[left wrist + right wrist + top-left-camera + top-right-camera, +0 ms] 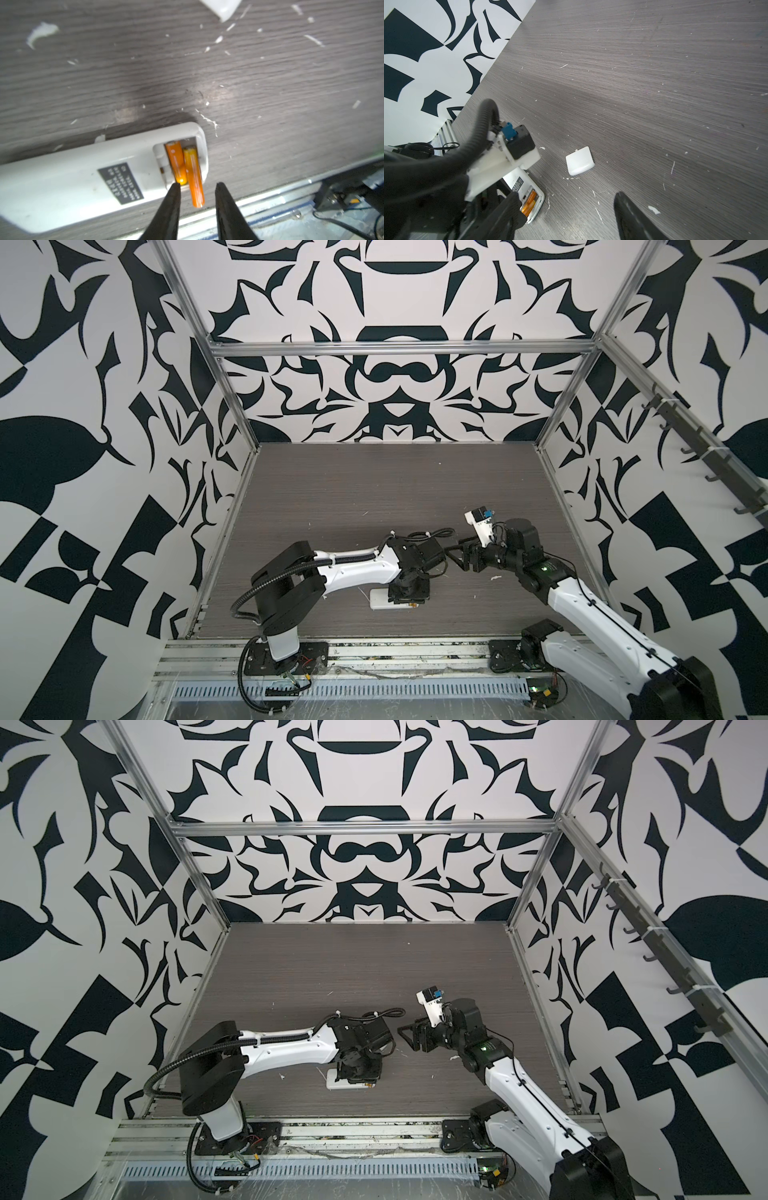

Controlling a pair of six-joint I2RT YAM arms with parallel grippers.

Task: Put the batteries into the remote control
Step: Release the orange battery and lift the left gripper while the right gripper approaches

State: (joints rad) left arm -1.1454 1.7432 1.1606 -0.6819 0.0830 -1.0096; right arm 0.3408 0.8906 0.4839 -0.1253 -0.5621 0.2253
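Beyond my right fingertips a small white cover (579, 161) lies flat on the grey woodgrain table (654, 83), white flecks (653, 209) scattered around.

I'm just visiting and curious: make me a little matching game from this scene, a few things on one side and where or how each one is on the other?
Things:
1. remote control
2. batteries
3. white cover piece
4. right gripper

States:
a. lying loose on the table
b. orange, in the open compartment
c. open, holding nothing
d. back side up, dark label showing

Pairs: 1-d, 2-b, 3-a, 4-c
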